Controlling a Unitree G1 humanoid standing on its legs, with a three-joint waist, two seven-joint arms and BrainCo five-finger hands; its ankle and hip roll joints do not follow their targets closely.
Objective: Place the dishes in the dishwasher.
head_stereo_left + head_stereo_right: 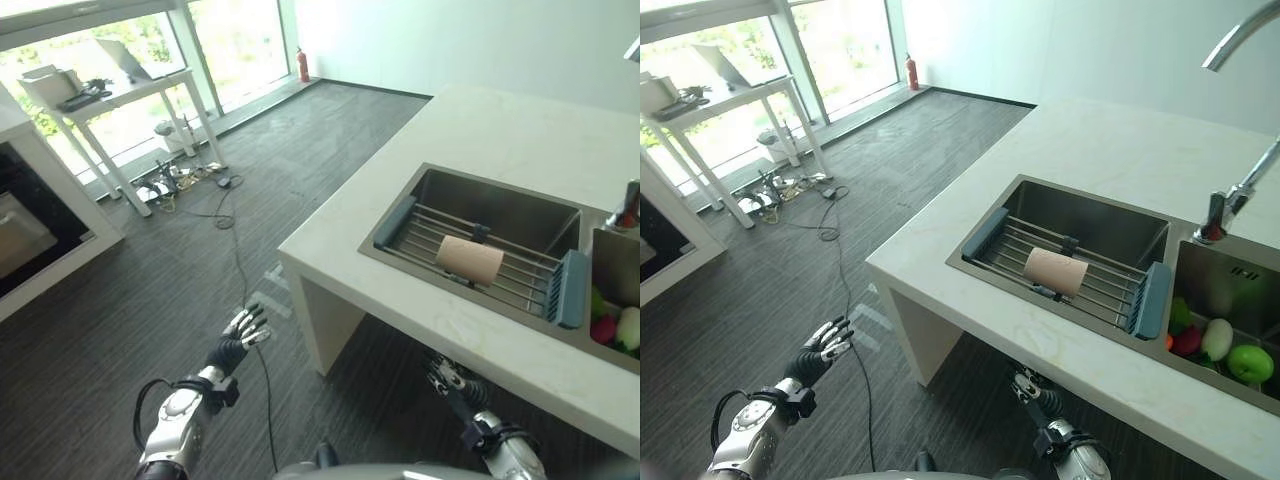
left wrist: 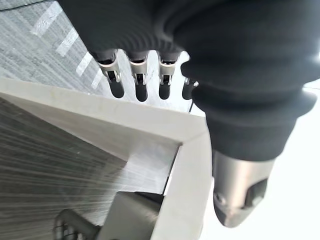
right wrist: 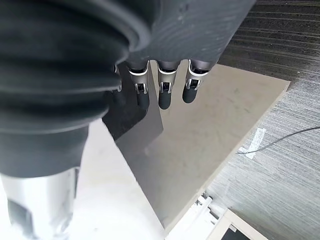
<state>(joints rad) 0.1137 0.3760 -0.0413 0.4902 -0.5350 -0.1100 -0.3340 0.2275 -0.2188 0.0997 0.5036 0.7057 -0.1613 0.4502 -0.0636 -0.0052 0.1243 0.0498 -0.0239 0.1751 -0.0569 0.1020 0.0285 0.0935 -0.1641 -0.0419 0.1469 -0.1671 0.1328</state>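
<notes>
The fingers (image 2: 141, 82) of the left hand (image 1: 243, 336) are straight and slightly spread, holding nothing; the fingers (image 3: 165, 85) of the right hand (image 1: 1032, 388) are likewise extended and empty, hanging below the counter's front edge. The task's dish, a beige cup (image 1: 1055, 271), lies on its side on the wire drying rack (image 1: 1065, 273) spanning the left basin of the sink (image 1: 1060, 210), above and forward of both hands. Its long axis runs roughly along the counter's front edge, parallel to the rack bars. The right hand is nearer, almost directly beneath the rack; the left hand is well apart, out over the open floor. Judged from this, the right arm is the better choice for the reach and must rise over the edge first. No dishwasher can be identified. By size: the dark striped floor (image 1: 150, 290), the pale stone counter (image 1: 1090, 140), the sink, the white table (image 1: 110, 100) near the windows, the faucet (image 1: 1230, 195), fruit (image 1: 1225, 350) in the right basin, and a red fire extinguisher (image 1: 911, 73) at the wall.
</notes>
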